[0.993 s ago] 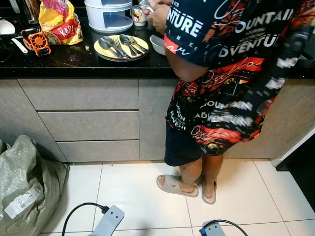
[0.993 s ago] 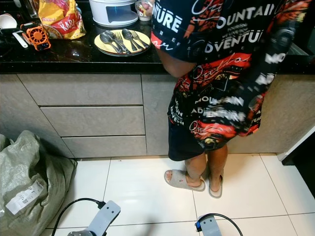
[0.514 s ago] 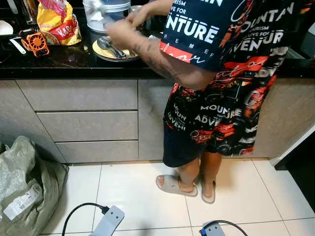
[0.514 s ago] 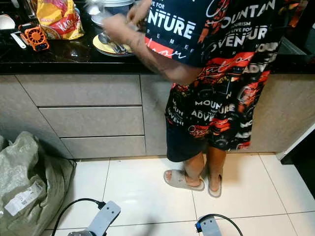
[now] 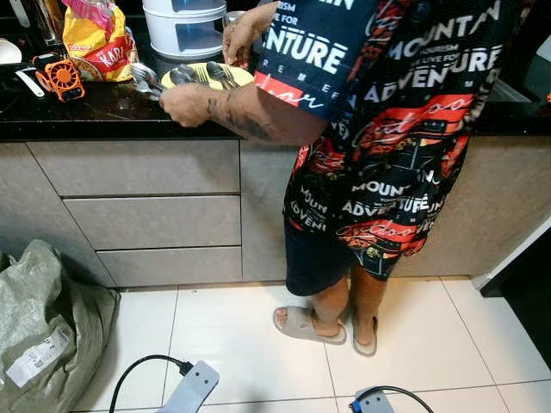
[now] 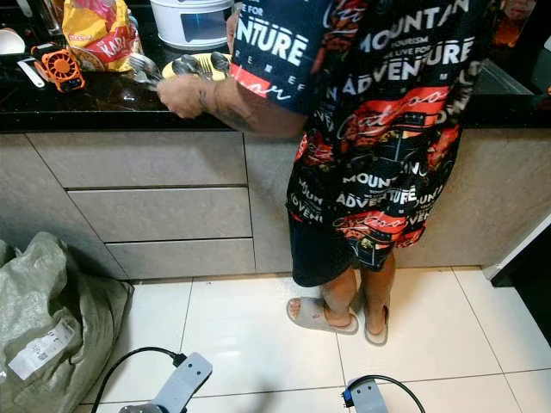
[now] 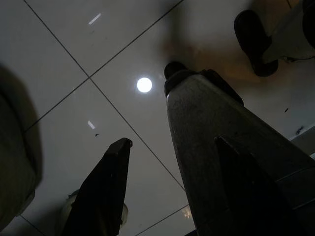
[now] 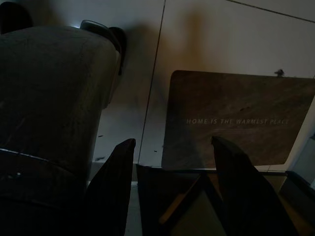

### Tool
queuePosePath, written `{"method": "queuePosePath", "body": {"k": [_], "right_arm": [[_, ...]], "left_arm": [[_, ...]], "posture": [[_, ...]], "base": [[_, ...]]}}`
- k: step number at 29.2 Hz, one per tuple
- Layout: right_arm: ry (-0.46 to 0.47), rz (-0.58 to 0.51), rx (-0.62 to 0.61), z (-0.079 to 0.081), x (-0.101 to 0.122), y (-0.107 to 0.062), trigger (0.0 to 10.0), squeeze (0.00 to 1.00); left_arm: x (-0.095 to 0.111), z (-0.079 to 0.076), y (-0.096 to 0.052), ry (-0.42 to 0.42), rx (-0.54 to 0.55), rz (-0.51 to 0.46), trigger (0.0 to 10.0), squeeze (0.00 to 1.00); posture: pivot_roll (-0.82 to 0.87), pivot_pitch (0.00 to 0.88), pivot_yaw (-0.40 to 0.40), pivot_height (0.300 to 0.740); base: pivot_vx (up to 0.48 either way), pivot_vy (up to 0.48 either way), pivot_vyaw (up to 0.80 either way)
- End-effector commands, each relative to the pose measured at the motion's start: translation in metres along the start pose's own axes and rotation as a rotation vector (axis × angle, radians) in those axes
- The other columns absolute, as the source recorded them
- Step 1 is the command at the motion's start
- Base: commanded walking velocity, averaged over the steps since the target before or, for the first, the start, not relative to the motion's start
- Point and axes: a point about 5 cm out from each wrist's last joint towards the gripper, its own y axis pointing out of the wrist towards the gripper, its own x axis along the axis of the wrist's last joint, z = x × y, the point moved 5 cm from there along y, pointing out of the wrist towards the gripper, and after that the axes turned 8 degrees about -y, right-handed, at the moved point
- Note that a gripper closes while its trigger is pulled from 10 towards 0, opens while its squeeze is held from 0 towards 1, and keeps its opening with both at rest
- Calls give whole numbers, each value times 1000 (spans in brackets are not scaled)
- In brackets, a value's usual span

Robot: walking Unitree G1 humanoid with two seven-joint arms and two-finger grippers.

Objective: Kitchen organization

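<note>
A yellow plate (image 5: 209, 76) holding spoons and forks sits on the black counter (image 5: 95, 116). A person in a black printed shirt (image 5: 387, 103) stands at the counter. One hand (image 5: 184, 103) grips several spoons (image 5: 143, 77) just left of the plate, and the other hand (image 5: 243, 33) hovers over the plate's far side. My left gripper (image 7: 173, 140) hangs open above the floor tiles, nothing in it. My right gripper (image 8: 173, 141) also hangs open and empty, low over the floor.
A white container (image 5: 182, 26), a yellow snack bag (image 5: 96, 41) and an orange fan (image 5: 60, 76) are on the counter. Grey drawers (image 5: 155, 219) lie below. A green sack (image 5: 39, 331) slumps on the floor at left. A brown doormat (image 8: 236, 118) lies below my right arm.
The person's hand reached to the plate, then drew back left holding spoons. The other hand dropped from the cup to above the plate. My arms have not moved.
</note>
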Motion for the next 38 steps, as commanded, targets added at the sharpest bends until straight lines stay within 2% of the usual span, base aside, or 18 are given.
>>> {"method": "queuePosePath", "body": {"k": [1,7,24,38], "right_arm": [[4,21,12,3,-9,0,10000,0],[23,14,16,4,-8,0,10000,0],[-3,3,22,3,-8,0,10000,0],[-4,-5,40,11,-6,0,10000,0]], "left_arm": [[-19,-6,0,2,-19,58,10000,0],[-19,-6,0,9,-20,59,10000,0],[-19,-8,1,-16,-9,52,10000,0],[-22,-2,0,27,13,65,10000,0]], "posture": [[-44,65,20,740],[-39,51,21,740],[-3,12,-19,740],[2,0,22,740]], "base": [[0,0,0],[0,0,0],[0,0,0],[0,0,0]]}}
